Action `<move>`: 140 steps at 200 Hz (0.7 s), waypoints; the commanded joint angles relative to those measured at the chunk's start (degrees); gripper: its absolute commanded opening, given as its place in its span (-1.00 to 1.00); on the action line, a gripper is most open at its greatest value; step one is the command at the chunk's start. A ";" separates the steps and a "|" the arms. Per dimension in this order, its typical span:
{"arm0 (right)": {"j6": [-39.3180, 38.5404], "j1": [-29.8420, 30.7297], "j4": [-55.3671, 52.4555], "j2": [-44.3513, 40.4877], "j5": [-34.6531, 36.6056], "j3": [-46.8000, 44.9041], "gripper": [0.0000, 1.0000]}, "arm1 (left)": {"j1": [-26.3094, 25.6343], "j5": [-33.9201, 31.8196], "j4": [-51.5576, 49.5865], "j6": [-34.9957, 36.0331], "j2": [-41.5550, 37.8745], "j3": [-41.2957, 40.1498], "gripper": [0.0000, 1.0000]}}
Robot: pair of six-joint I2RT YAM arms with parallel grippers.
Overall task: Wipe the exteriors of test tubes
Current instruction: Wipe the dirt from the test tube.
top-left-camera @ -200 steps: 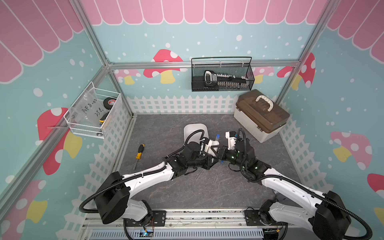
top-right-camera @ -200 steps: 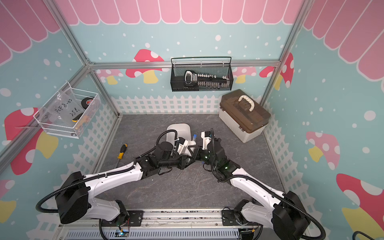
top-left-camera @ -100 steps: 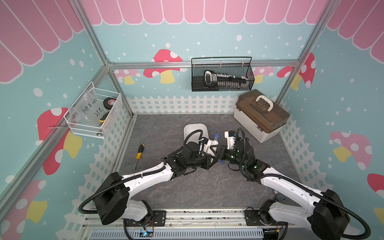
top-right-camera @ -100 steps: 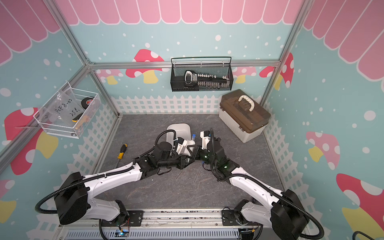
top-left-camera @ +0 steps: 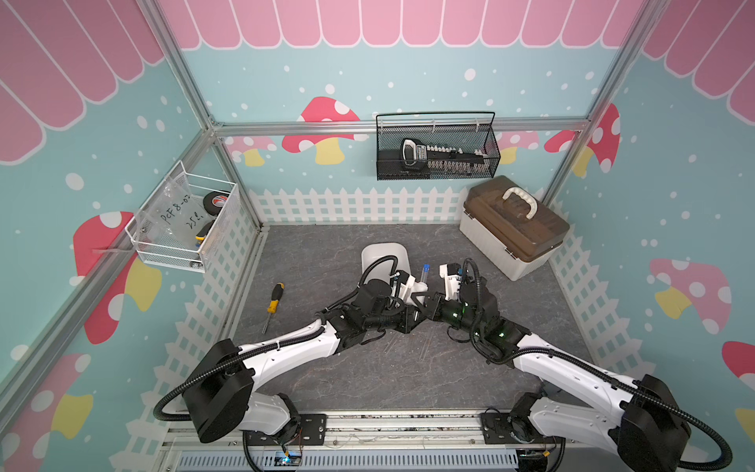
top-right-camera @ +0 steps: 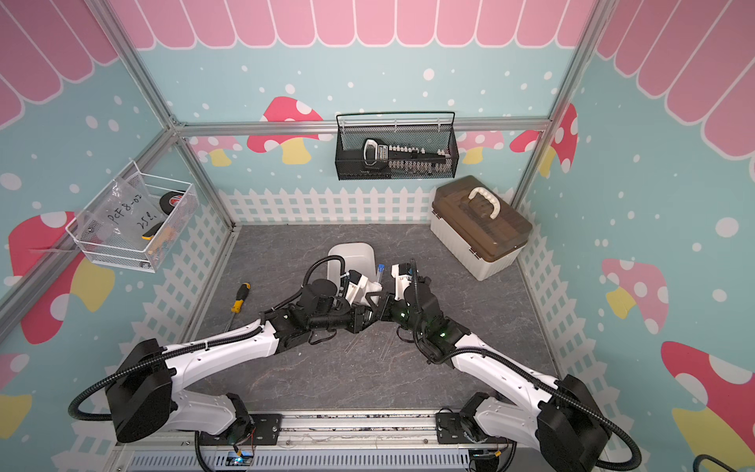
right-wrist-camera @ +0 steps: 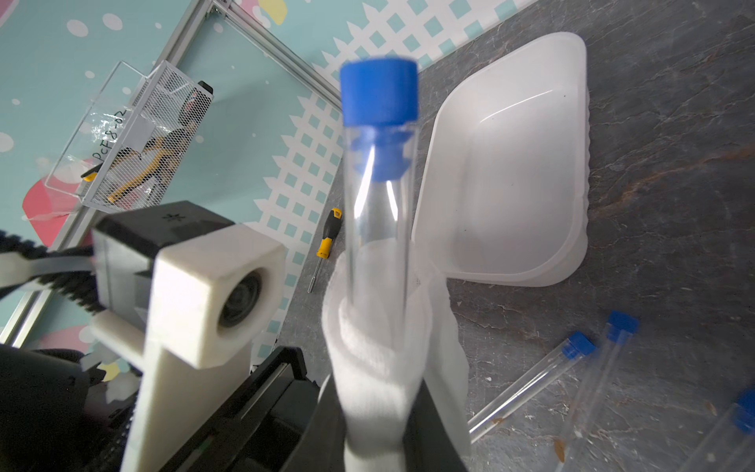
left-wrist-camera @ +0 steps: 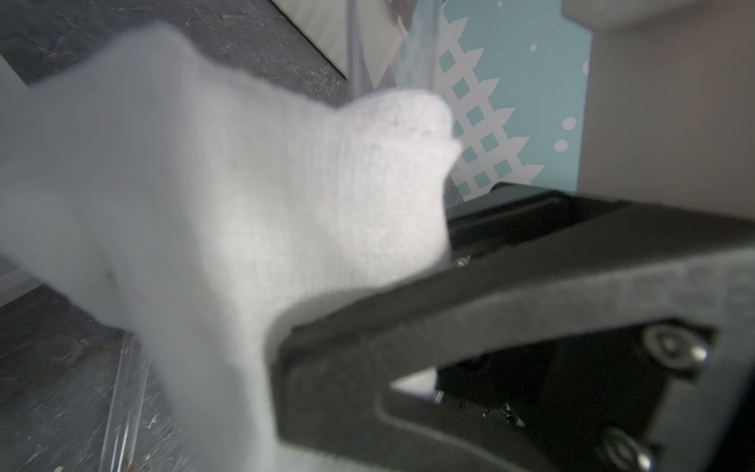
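Well off to the left of the left pincer (top-left-camera: 418,307), a yellow-and-black screwdriver (top-left-camera: 273,301) lies flat on the grey table (top-left-camera: 327,380), apart from everything else. The right pincer is closed on a white cloth (left-wrist-camera: 245,184), which bunches out past its tips and wraps the lower part of the held test tube (right-wrist-camera: 378,196). That tube stands roughly upright between the two pincers, raised off the table, with its blue cap (right-wrist-camera: 380,92) at the top end and bare glass above the cloth. Just beyond the pincers, away from the arm bases, a white tray (right-wrist-camera: 510,171) sits on the table. The left pincer meets the right one almost tip to tip and grips the tube's bottom end, though the cloth hides the contact itself. Under the pincers, toward the bases, three loose test tubes (right-wrist-camera: 531,388) lie near one another on the table, blue caps on. Well to the right of the right pincer and farther back stands a closed toolbox (top-left-camera: 514,229) with a brown lid.
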 commanded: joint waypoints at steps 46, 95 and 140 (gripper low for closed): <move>-3.88 -6.00 0.01 3.12 -0.35 7.41 -0.65 | 0.32 0.74 -0.79 -1.10 -1.47 -1.84 -0.82; -4.32 -7.53 0.03 2.62 -0.27 7.78 -0.65 | 0.36 0.93 -0.47 -1.36 -1.43 -1.95 -0.81; -4.93 -8.52 0.01 3.24 -0.59 9.37 -0.65 | 0.38 1.07 -0.23 -1.72 -1.59 -2.12 -0.81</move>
